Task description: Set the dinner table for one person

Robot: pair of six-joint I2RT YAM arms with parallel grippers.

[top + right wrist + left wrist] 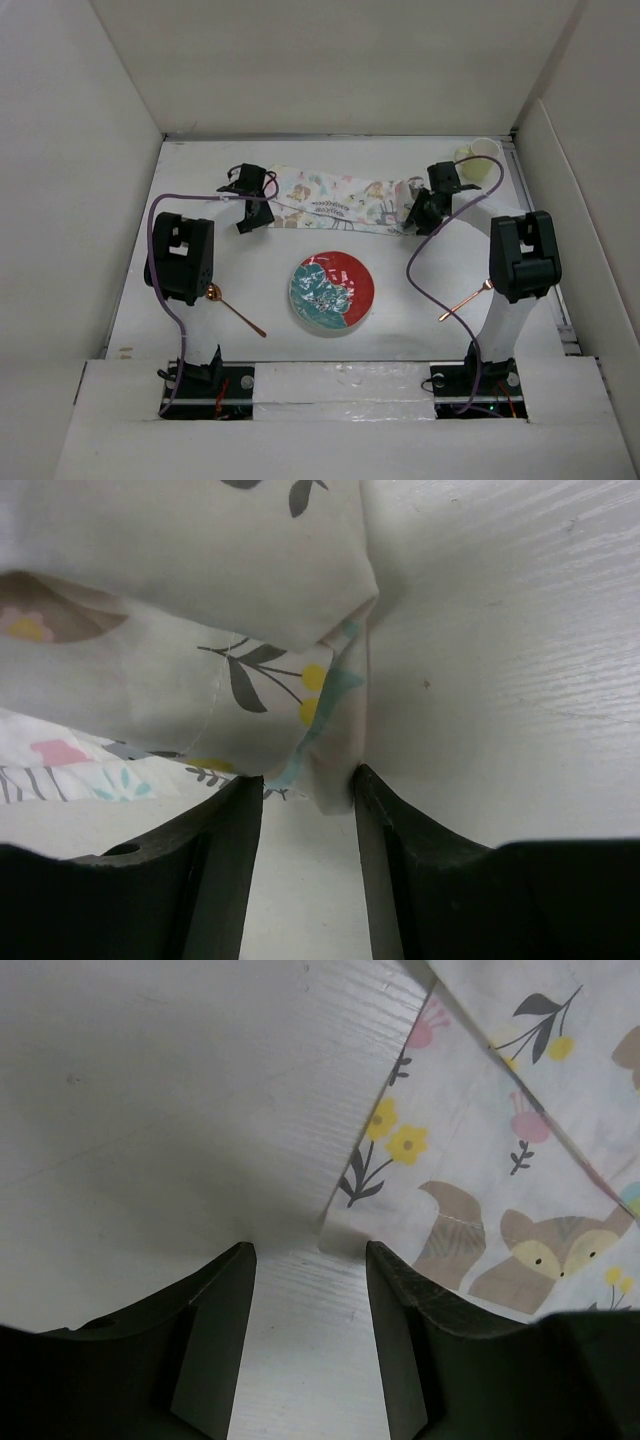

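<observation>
Hovering over the far worktop, my left gripper gapes empty at the placemat's left corner; my right gripper, less wide, straddles its bunched right edge. Bare worktop shows beyond both ends.

Dinner table: one
Robot arms: two, left arm and right arm
Grippers: two, left gripper and right gripper
Patterned placemat: one
Red-and-teal plate: one
Copper utensils: two, a spoon and a second piece, its head too small to tell
Pale cup: one
</observation>
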